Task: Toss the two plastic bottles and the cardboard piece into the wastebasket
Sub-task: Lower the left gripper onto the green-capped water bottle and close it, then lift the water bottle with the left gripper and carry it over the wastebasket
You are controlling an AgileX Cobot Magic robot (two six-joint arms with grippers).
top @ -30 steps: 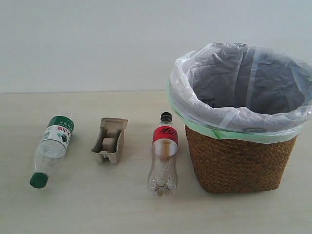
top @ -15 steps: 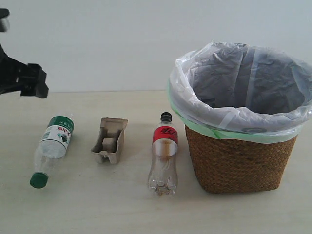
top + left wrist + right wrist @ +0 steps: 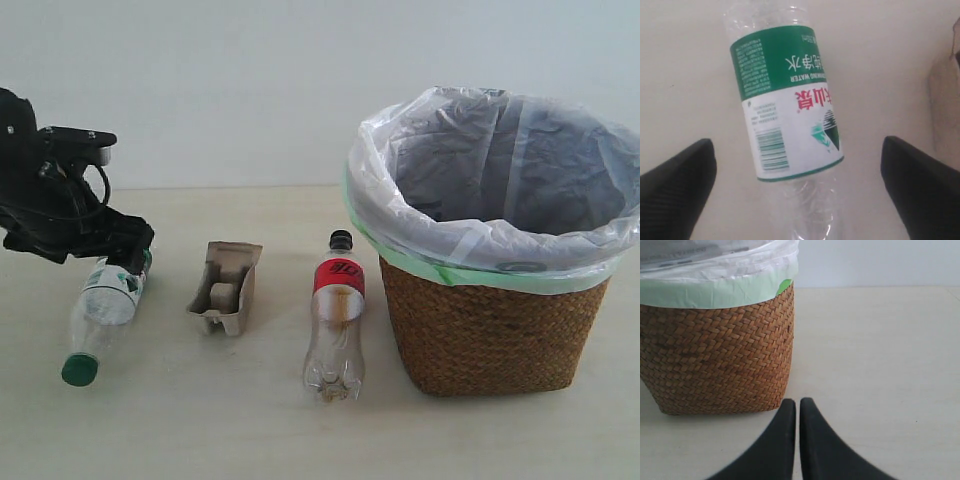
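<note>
The green-capped plastic bottle (image 3: 100, 310) lies on the table at the left, cap toward the front. My left gripper (image 3: 125, 250) hangs just over its far end, open. In the left wrist view that gripper (image 3: 796, 150) straddles the green-white labelled bottle (image 3: 785, 100), with its fingers (image 3: 675, 185) well apart from the bottle on both sides. The cardboard piece (image 3: 226, 288) sits to the right of it. Further right, the black-capped plastic bottle (image 3: 336, 320) with the red label lies beside the wastebasket (image 3: 490, 330). My right gripper (image 3: 798, 402) is shut and empty, well above the table next to the wastebasket (image 3: 720, 350).
The wastebasket's white bag with a green edge (image 3: 480, 230) folds over the rim and stands far taller than the other objects. A plain wall (image 3: 250, 90) closes the back of the table. The right arm does not show in the exterior view.
My left arm came in from the left edge and moved right and down until its gripper was over the green-capped bottle. The bottles, cardboard and wastebasket have not moved.
</note>
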